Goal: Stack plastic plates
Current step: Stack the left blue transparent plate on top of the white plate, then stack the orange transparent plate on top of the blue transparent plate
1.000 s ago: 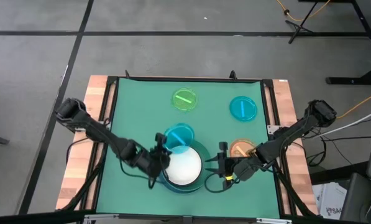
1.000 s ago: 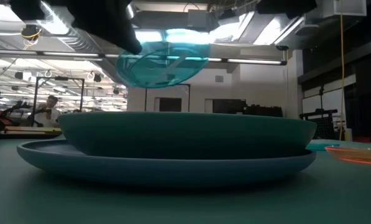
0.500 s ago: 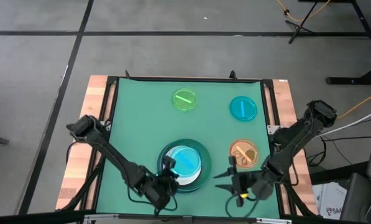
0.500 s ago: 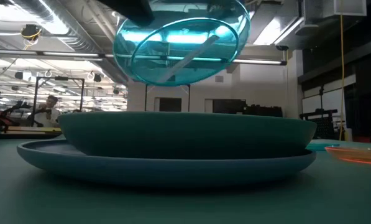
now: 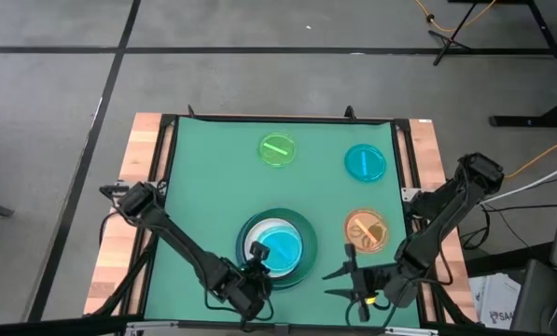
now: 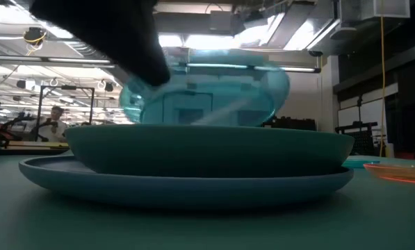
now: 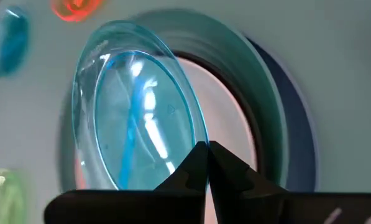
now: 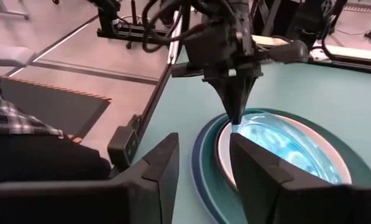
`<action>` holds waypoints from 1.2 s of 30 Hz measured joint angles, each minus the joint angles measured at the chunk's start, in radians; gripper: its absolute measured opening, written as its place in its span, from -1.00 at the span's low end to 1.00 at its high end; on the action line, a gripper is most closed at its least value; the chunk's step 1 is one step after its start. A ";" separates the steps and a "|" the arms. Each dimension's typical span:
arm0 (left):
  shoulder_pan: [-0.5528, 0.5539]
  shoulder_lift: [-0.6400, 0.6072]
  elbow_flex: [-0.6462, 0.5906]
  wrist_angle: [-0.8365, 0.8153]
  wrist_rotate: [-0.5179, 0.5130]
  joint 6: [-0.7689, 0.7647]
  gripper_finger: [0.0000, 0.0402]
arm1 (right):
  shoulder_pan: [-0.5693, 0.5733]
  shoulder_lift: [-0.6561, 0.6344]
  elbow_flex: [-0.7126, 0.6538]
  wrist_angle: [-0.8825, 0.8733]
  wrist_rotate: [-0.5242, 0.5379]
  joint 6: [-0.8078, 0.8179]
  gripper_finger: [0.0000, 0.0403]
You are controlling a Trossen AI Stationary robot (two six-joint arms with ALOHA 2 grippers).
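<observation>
The left gripper [image 5: 257,277] is at the near edge of the table, its fingers clamped together on the rim of a small translucent blue plate [image 5: 280,248]. An edge pinch is used because the plate is thin and shallow; it also leaves the underside free to seat. The plate is held tilted just over the stack [image 5: 301,245], with its far edge lowest, so that it can slide down into the recess of the white plate [image 7: 235,118] rather than drop flat. In the low view the blue plate [image 6: 206,96] is still mostly above the upper plate's rim [image 6: 207,132], only its lowest edge down at rim level; whether it already touches cannot be told.

The stack is nested by size: a teal-green plate [image 7: 260,93] over a darker blue plate [image 7: 297,137], with the white plate inside. This order keeps each smaller plate centred.

The right gripper [image 5: 345,280] waits just right of the stack, near the table's front edge, jaws apart and empty, beside the orange plate [image 5: 365,230].

A green plate [image 5: 277,149] and a second blue plate [image 5: 365,161] lie well apart at the far side, not yet stacked.
</observation>
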 joint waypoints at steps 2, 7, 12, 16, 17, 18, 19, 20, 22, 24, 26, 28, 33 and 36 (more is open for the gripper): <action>0.007 0.016 0.000 -0.003 0.022 -0.012 -0.98 | 0.000 0.006 0.000 0.001 -0.003 0.003 -0.34; 0.016 0.065 0.000 -0.068 0.028 -0.038 -0.98 | -0.002 0.011 0.000 0.007 -0.003 0.004 -0.34; 0.035 0.107 -0.001 -0.063 0.032 -0.038 -0.98 | -0.002 0.011 0.000 0.010 -0.003 0.000 -0.34; 0.045 0.109 -0.001 -0.060 0.034 -0.049 -0.98 | -0.002 0.011 0.000 0.007 -0.003 -0.007 -0.34; 0.047 0.109 -0.001 -0.058 0.034 -0.049 -0.98 | -0.002 0.011 0.000 0.007 -0.003 -0.007 -0.34; 0.047 0.107 -0.001 -0.057 0.034 -0.049 -0.98 | -0.002 0.011 0.000 0.007 -0.003 -0.007 -0.34; 0.047 0.106 -0.001 -0.057 0.034 -0.049 -0.98 | -0.002 0.011 0.000 0.007 -0.003 -0.007 -0.34; 0.047 0.104 -0.001 -0.055 0.035 -0.049 -0.97 | -0.002 0.011 0.000 0.007 -0.003 -0.007 -0.34; 0.046 0.104 -0.001 -0.055 0.042 -0.049 -0.93 | -0.002 0.011 0.000 0.006 -0.003 -0.007 -0.34; 0.044 0.104 -0.001 -0.059 0.055 -0.056 -0.86 | -0.002 0.011 0.000 0.006 -0.003 -0.007 -0.34; 0.044 0.104 -0.001 -0.059 0.062 -0.072 -0.77 | -0.002 0.011 0.000 0.006 -0.003 -0.007 -0.34; 0.042 0.100 -0.001 -0.067 0.073 -0.085 -0.67 | -0.002 0.011 0.000 0.006 -0.003 -0.008 -0.34; 0.023 0.098 0.087 -0.235 0.118 -0.160 -0.54 | -0.002 0.011 0.000 0.006 0.006 -0.008 -0.34; -0.002 0.097 0.147 -0.298 0.091 -0.179 -0.53 | -0.002 0.011 0.000 0.006 0.006 -0.011 -0.34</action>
